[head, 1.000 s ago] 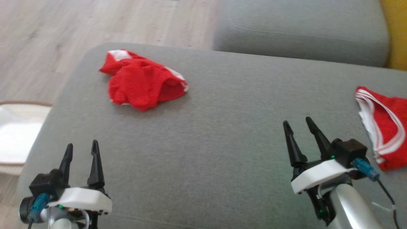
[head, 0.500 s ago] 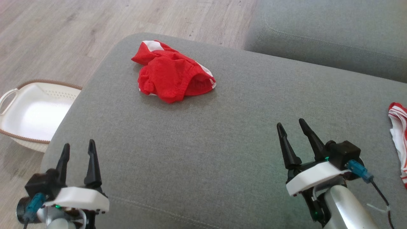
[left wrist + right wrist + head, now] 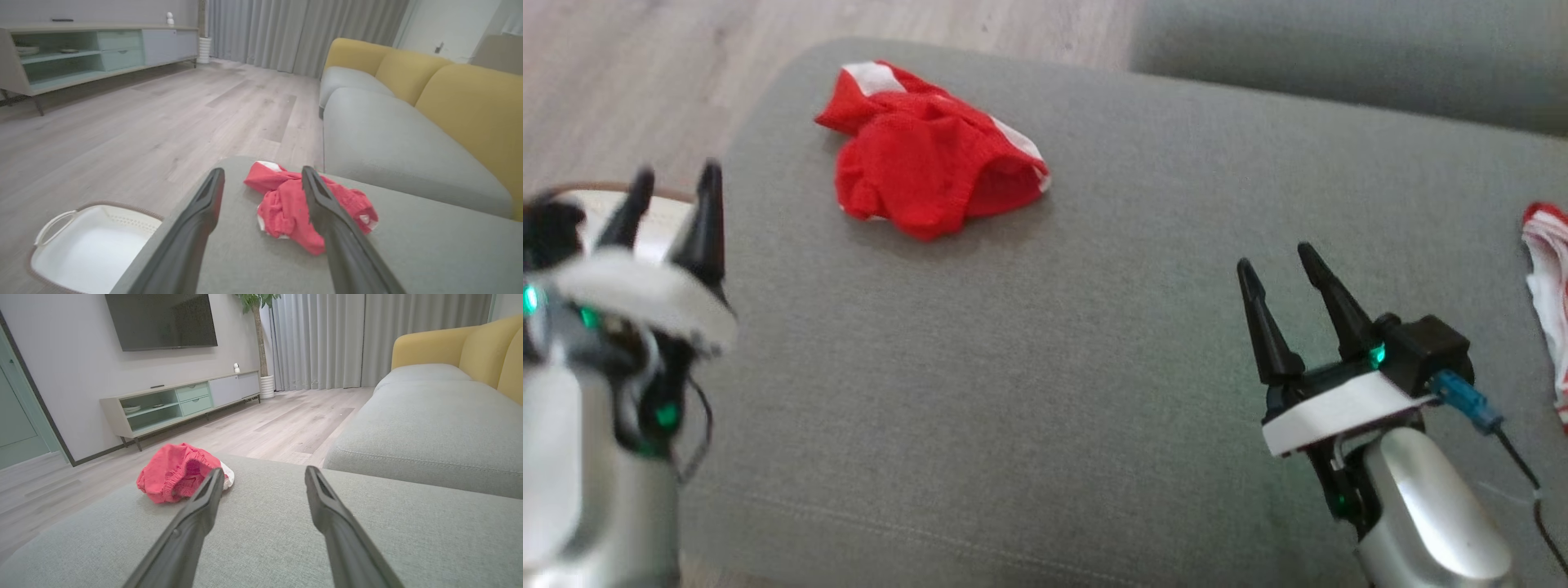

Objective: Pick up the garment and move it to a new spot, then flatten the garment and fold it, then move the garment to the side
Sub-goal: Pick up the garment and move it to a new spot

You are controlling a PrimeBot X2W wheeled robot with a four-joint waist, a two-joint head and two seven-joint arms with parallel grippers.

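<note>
A crumpled red garment (image 3: 927, 167) with white trim lies near the far left corner of the grey sofa cushion (image 3: 1045, 351). The left wrist view has the garment (image 3: 286, 204) just beyond my left fingers, and the right wrist view has the garment (image 3: 175, 473) ahead on the left. My left gripper (image 3: 674, 175) is raised at the cushion's left edge, open and empty, short of the garment. My right gripper (image 3: 1274, 261) hovers open and empty over the cushion's right half, well away from it.
A second red and white cloth (image 3: 1547, 294) lies at the cushion's right edge. A white basket (image 3: 94, 249) stands on the wooden floor left of the sofa. More grey seats with yellow backrests (image 3: 466, 94) lie beyond. A TV cabinet (image 3: 179, 404) stands across the room.
The head camera has shifted. My left gripper has risen and moved forward toward the garment. The right gripper has moved slightly, staying level. The garment lies as before.
</note>
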